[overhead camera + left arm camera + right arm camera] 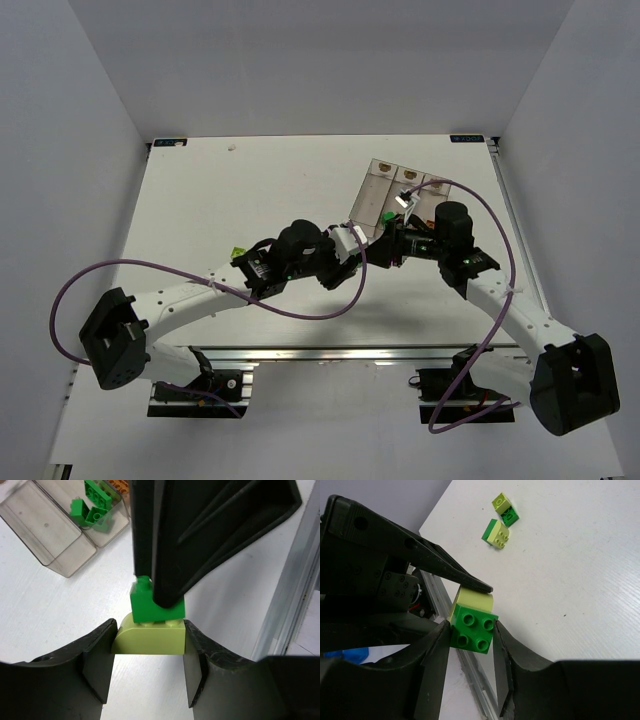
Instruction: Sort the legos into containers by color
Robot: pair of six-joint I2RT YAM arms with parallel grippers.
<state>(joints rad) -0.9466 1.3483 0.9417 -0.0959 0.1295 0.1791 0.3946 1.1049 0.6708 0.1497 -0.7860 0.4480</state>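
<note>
- My L fingers [97,655] are clamping the yellow-green lego [149,640].
- My R fingers [436,652] are gripping the dark green lego [472,630], stuck onto it.
- Both legos are held up near the containers [50,535], w/ green ones inside.

Robot lab test cell. Bare white table [250,200] boxed in by plain white panels: left wall [70,150], back wall [320,60], right wall [590,120]. Two robot arms, left arm [190,295] and right arm [510,310], sit on an aluminium extrusion rail [330,354] at the table's near edge. Loose purple cables [130,263] loop from the arm bases up to the wrists. Small tags [168,142] sit at the far table corners. Props are toy-scale: clear plastic containers [400,195], a yellow-green lego [147,639], a dark green lego [150,607]. No-frills look throughout, white surfaces, black hardware.
</note>
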